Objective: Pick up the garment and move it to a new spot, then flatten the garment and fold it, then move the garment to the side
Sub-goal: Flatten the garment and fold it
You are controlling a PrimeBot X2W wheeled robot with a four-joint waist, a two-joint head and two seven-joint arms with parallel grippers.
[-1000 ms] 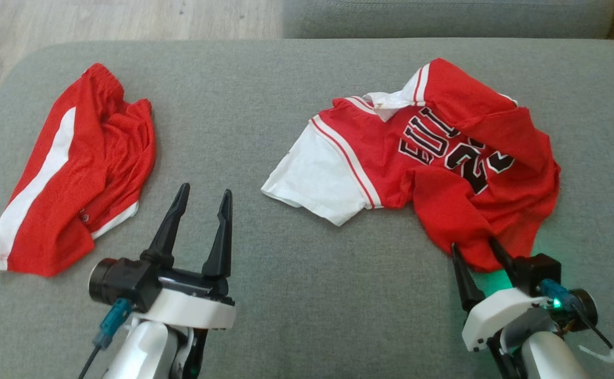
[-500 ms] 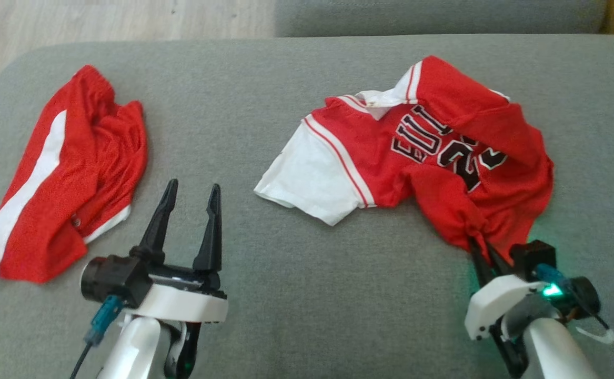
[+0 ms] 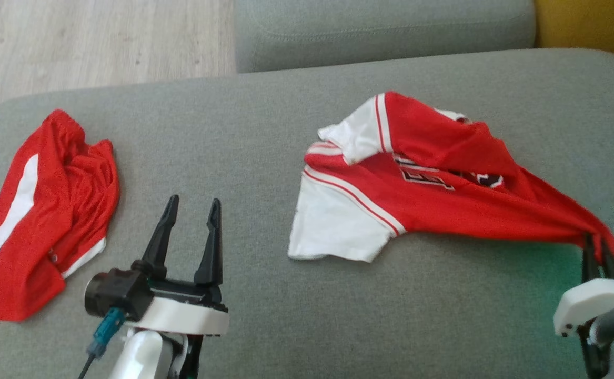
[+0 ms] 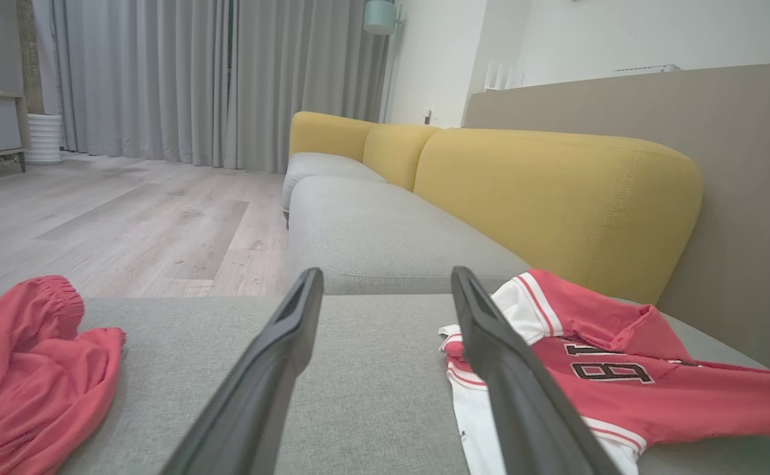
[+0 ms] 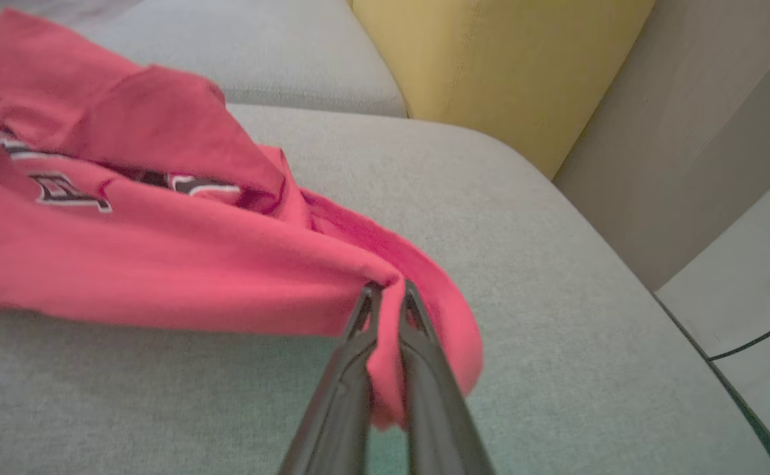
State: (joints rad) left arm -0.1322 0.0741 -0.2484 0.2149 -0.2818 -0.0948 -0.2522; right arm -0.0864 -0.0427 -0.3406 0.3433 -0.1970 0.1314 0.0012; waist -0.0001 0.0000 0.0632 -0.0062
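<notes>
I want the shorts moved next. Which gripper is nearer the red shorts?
Left. The left gripper hangs open beside the shorts; the right gripper is far across, shut on the jersey.

Bottom centre, the right gripper [image 5: 385, 293] pinches tight on the red fabric jersey with black lettering [image 5: 160, 257], cloth stretched toward upper left over the grey fabric cushion [image 5: 530, 237].

On the cushion [image 3: 243, 121], shorts [image 3: 43, 210] lay at left, jersey [image 3: 443, 205] at right, left gripper [image 3: 194, 200] near between them, right gripper [image 3: 596, 245] at the jersey's near-right end.
</notes>
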